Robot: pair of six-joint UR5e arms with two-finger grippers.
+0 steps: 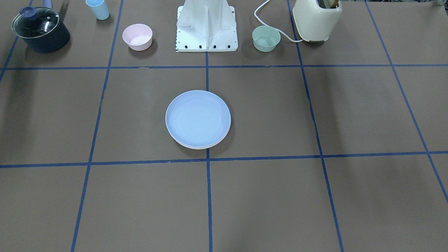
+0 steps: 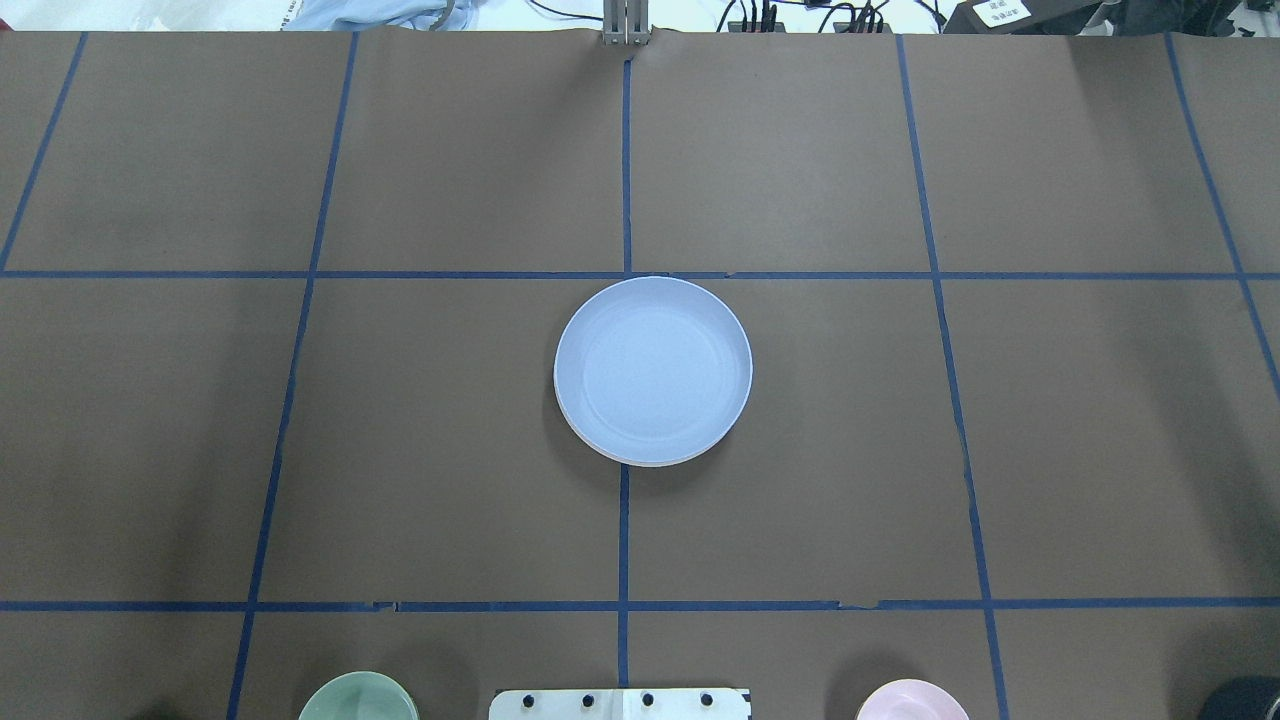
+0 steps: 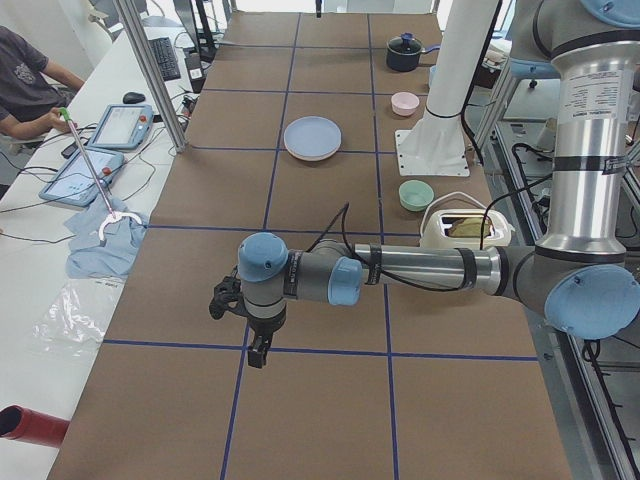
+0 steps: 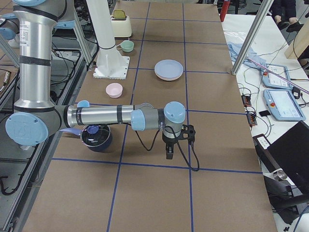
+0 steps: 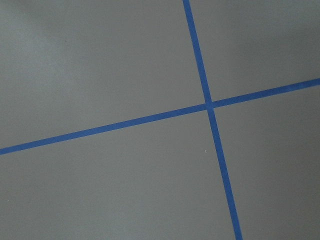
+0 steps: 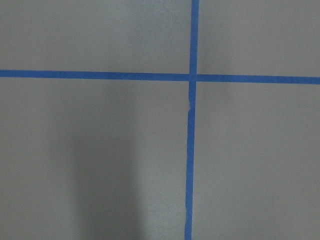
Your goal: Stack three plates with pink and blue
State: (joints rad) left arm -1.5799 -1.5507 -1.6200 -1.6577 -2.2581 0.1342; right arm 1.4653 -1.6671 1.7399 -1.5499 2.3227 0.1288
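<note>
The light blue plate (image 1: 197, 117) lies on top of a stack at the table's middle, also seen from overhead (image 2: 652, 368). Thin pale rims of plates under it (image 1: 202, 147) show at its near edge; their colours are hard to tell. My left gripper (image 3: 258, 352) hangs over bare table far from the stack, near the table's left end. My right gripper (image 4: 169, 153) hangs over bare table near the right end. Both show only in the side views, so I cannot tell whether they are open or shut. Both wrist views show only brown table and blue tape lines.
By the robot's base (image 1: 206, 28) stand a small pink bowl (image 1: 137, 36), a green bowl (image 1: 266, 38), a light blue cup (image 1: 98, 8), a dark lidded pot (image 1: 40, 29) and a cream toaster (image 1: 316, 19). Operators' tablets lie beyond the far table edge (image 3: 100, 150).
</note>
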